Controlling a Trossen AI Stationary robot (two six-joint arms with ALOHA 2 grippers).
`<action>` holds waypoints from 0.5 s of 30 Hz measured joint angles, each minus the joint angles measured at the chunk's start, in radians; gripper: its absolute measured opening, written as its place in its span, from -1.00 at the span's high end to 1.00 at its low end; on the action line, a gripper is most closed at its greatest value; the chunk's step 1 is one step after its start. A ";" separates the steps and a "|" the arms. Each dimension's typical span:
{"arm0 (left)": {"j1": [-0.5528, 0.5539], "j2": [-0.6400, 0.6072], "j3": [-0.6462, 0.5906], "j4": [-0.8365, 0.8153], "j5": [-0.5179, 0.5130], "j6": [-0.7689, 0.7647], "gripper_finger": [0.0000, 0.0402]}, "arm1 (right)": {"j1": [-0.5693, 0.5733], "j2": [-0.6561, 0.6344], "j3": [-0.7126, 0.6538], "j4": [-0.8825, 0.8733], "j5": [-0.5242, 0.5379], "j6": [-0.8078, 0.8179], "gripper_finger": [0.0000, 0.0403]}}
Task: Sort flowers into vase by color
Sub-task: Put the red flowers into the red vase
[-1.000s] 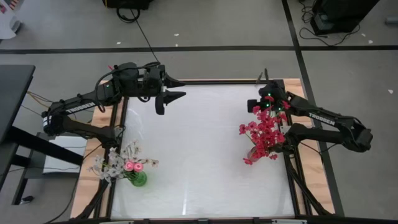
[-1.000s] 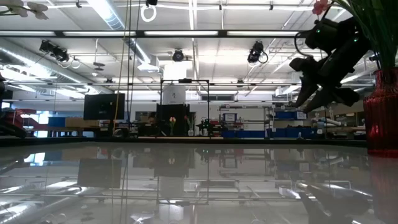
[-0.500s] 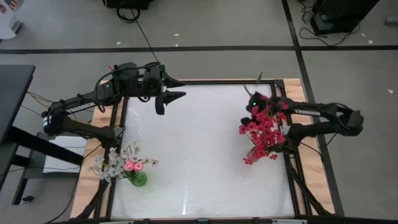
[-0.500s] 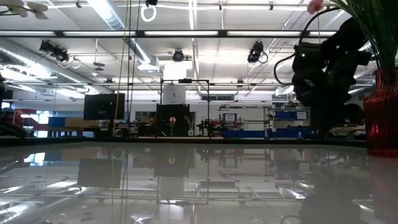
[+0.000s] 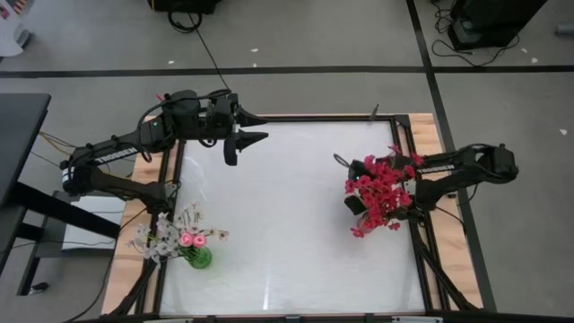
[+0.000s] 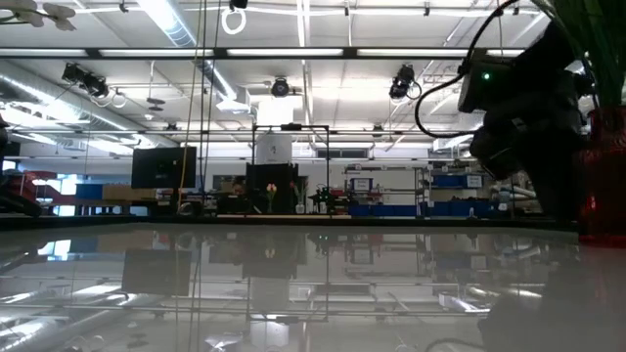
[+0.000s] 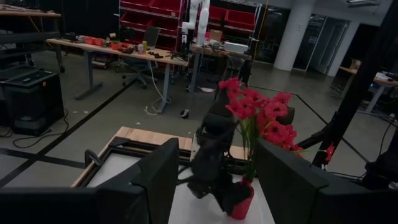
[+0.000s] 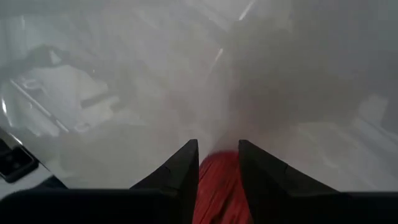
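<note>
A bunch of red flowers (image 5: 384, 188) stands in a red vase (image 7: 241, 204) at the table's right side. White and pink flowers (image 5: 179, 238) stand in a green vase (image 5: 199, 259) at the near left. My right gripper (image 5: 352, 193) slants down just left of the red bunch. Its fingers stand a little apart, and a red ribbed surface (image 8: 217, 183) shows in the gap. In the low view it is a dark mass (image 6: 523, 147) beside and behind the vase (image 6: 599, 176). My left gripper (image 5: 247, 144) hangs open and empty over the far left of the table. My right gripper comes down at a slant toward the red vase, whose ribbed surface (image 8: 219, 177) fills the gap between the fingers (image 8: 183, 165). I cannot tell whether the fingers touch it, because the wrist view looks along them and the flowers hide the spot from above.
The white tabletop (image 5: 287, 224) lies bare between the two vases. A wooden frame (image 5: 426, 130) runs around it. The left arm (image 5: 117, 152) reaches in from the left edge.
My right gripper has swung from behind the red flowers toward the table's near side. It has dropped and tipped downward and is now beside the bunch. The red flowers and their vase stand where they were.
</note>
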 joint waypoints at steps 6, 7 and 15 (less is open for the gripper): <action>0.000 0.000 0.000 0.000 0.000 0.000 -0.06 | 0.123 0.000 0.000 0.004 0.012 0.091 0.39; 0.000 0.000 0.000 0.000 0.000 0.000 -0.06 | 0.141 0.000 0.000 0.007 0.015 0.105 0.39; 0.000 0.000 0.000 0.000 0.000 0.000 -0.06 | 0.297 0.000 0.000 0.130 0.045 0.272 0.39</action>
